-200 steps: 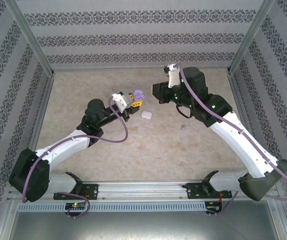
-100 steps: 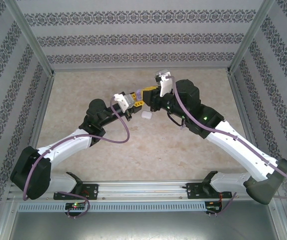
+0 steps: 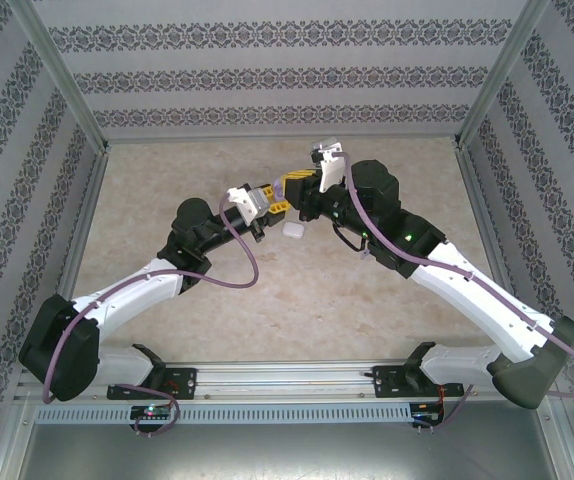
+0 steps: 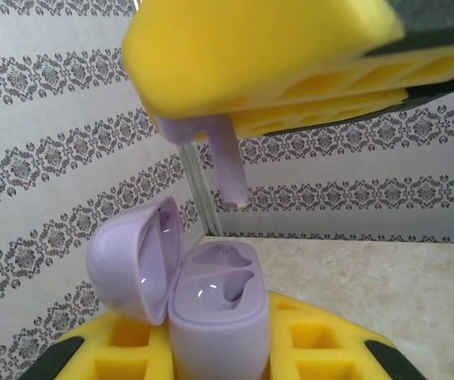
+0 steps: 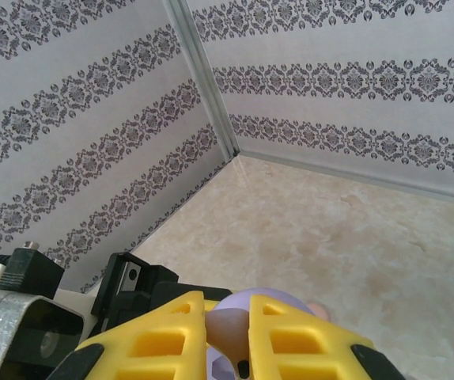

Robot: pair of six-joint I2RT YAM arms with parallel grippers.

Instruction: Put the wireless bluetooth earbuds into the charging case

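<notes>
1. Two arms meet above the tabletop [image 3: 167, 180]; we see the right jaws, close by a second ago, now over the left jaws.
2. Left jaws grip the open purple charging case [image 4: 211, 317]; right jaws pinch a pale purple earbud [image 4: 227, 166], so insertion looks near.
3. Its stem hangs nearly upright, tip down, just above the case.
</notes>
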